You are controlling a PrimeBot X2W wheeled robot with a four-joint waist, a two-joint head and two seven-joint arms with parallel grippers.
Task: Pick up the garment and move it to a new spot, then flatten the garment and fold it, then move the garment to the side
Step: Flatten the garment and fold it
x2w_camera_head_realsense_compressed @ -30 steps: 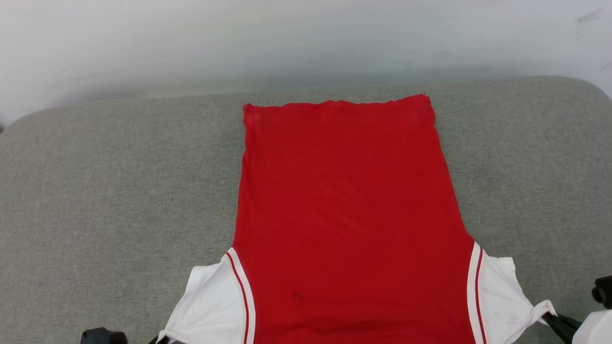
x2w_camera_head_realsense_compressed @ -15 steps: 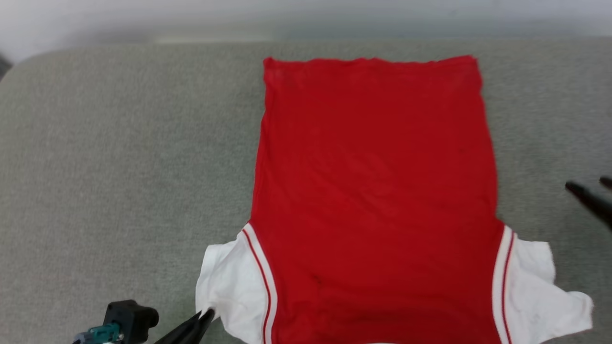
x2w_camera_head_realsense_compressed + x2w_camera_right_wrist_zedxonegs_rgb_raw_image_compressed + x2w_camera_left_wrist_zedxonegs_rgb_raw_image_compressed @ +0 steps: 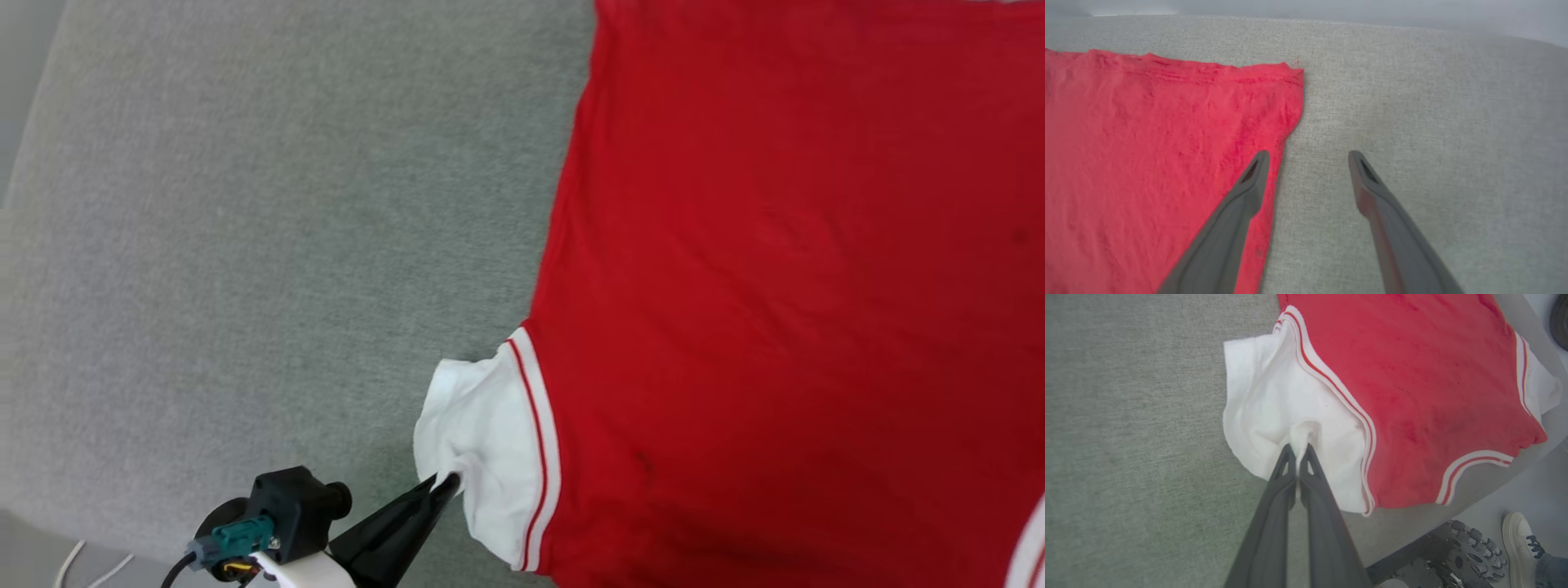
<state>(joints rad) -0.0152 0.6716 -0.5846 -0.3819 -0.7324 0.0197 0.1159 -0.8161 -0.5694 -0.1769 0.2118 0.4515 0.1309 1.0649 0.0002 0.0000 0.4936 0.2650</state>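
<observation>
Left gripper [image 3: 1298, 451] fingers pinch the white sleeve [image 3: 1261, 412] of the red white-sleeved jersey T-shirt [image 3: 775, 286], spread flat on the grey fabric bench [image 3: 245, 245]; right gripper [image 3: 1308, 157] fingers gape near its far hem [image 3: 1208, 75]. Flattening looks done; folding and moving aside remain

You've got 1 red white-sleeved jersey T-shirt [image 3: 775, 286], 1 grey fabric surface [image 3: 245, 245], 1 dark left gripper [image 3: 1298, 451], 1 dark right gripper [image 3: 1309, 157], 1 white shoe [image 3: 1519, 547].
</observation>
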